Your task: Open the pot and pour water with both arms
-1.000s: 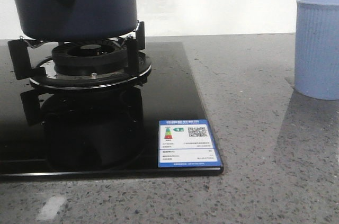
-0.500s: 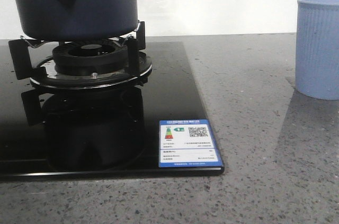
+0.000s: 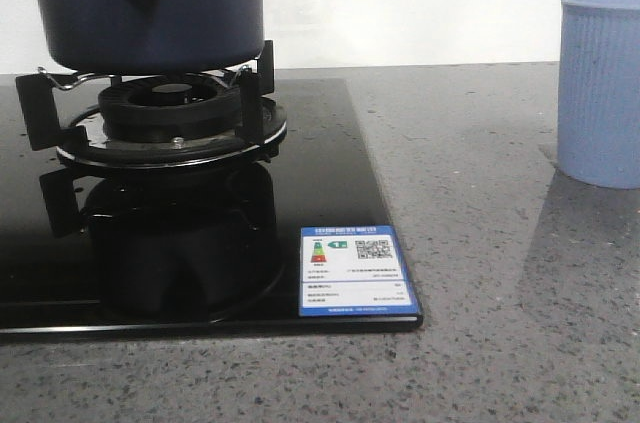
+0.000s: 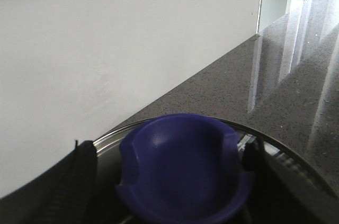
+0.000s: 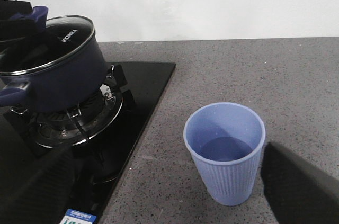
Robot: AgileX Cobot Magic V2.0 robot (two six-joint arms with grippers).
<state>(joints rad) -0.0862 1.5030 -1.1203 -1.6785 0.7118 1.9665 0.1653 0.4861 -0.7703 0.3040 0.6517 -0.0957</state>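
grey speckled stone counter (image 3: 480,173) runs under a plain white wall, with a black glass stove top (image 3: 330,163) set into its left part. the pot (image 3: 150,3) sits on the burner's black metal supports (image 3: 250,93), its stubby handle with the round hole facing the front camera. in the right wrist view the pot (image 5: 53,70) wears a glass lid (image 5: 47,44) with a steel rim and a printed brand word, and it looks tipped a little on the supports. a blue and white energy label (image 3: 357,270) is stuck at the stove top's near right corner.

the left gripper (image 4: 169,155) is at the lid's dark blue knob (image 4: 183,168), one black finger (image 4: 79,166) on each side of it; whether the pads actually press the knob cannot be told.

the light blue ribbed cup (image 5: 225,150) stands on the counter well to the right of the stove, with clear water (image 5: 222,149) low inside it. the right gripper (image 5: 175,192) hangs above and near the cup, its two black fingers (image 5: 296,187) spread wide with nothing between them, one just beside the cup and the other over the stove's edge.
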